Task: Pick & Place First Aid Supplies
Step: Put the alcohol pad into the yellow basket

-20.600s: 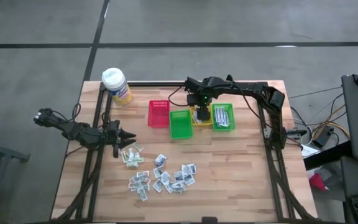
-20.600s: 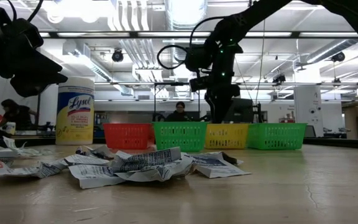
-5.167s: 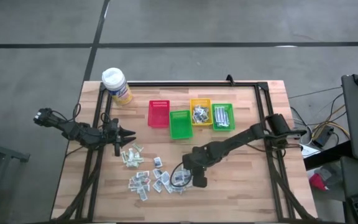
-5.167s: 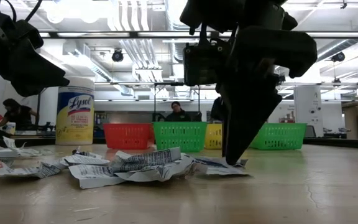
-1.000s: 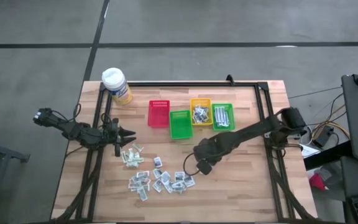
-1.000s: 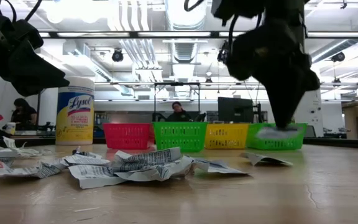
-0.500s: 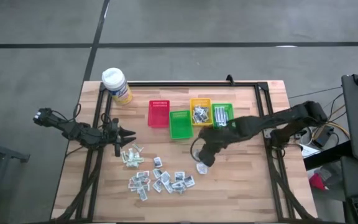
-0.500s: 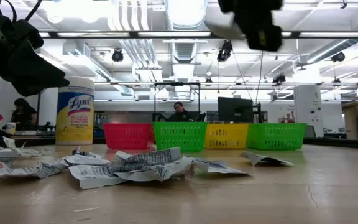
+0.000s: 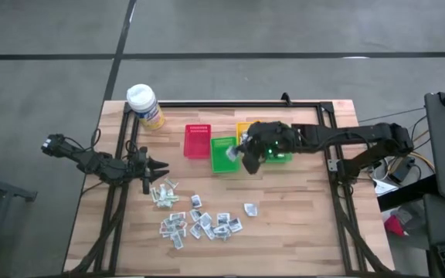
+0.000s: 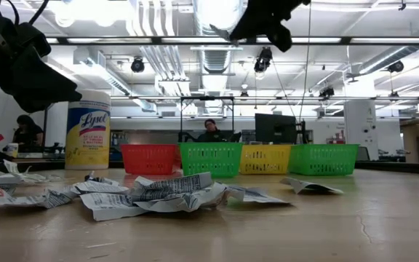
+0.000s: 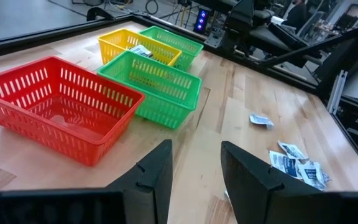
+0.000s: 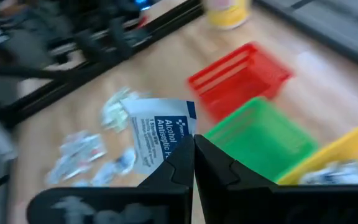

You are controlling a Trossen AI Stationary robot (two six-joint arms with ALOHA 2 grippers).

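Carrying a packet [image 12: 157, 132], right tool [image 12: 193, 149] reached green bin [image 9: 224, 154].

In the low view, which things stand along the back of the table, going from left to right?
Yellow-labelled white wipes canister → red slotted plastic basket → green slotted plastic basket → yellow slotted plastic basket → second green slotted plastic basket.

Pale planked wood surface [image 9: 300, 224], matt with visible grain. Slotted plastic bins, faintly glossy: red bin [image 11: 55, 109], green bin [image 11: 151, 84], yellow bin [image 11: 129, 42]. Crinkled paper-foil packets [image 9: 199, 222]. Smooth printed sachet [image 12: 157, 134]. Matt black gripper fingers [image 11: 151, 177]. Glossy yellow canister [image 9: 145, 106], white cap.
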